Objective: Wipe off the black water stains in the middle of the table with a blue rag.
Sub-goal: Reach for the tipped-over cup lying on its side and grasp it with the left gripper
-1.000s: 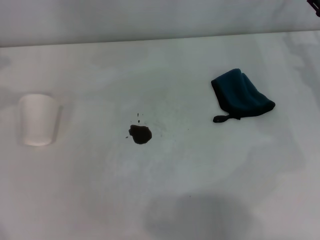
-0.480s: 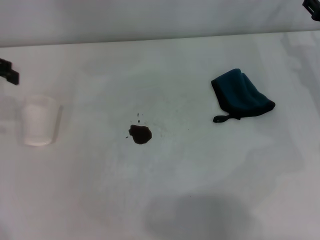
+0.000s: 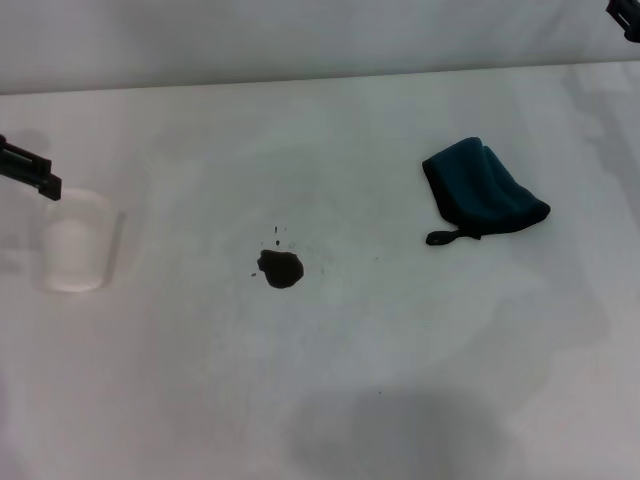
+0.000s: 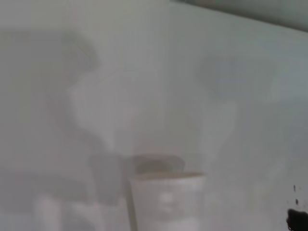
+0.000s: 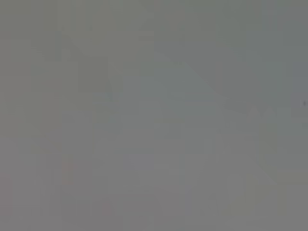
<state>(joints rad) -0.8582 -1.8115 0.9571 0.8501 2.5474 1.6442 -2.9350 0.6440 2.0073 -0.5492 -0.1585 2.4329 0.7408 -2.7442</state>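
left gripper (image 3: 35, 178) showing at the left edge, just above the paper cup (image 3: 75, 255), fingers unreadable | right gripper (image 3: 626, 18) peeking in far right (grip unreadable) | blue rag (image 3: 482, 190) lying on the table (image 3: 400, 380), black water stains (image 3: 280, 268) sitting between cup and rag

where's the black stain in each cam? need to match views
Head view: the black water stains sit mid-table, between the white paper cup and the blue rag.
Left wrist view: the black water stains are cut off at the lower right corner.
Right wrist view: not in it; only a blank grey field shows.
Shared landmark: the white paper cup, in both head and left wrist views.
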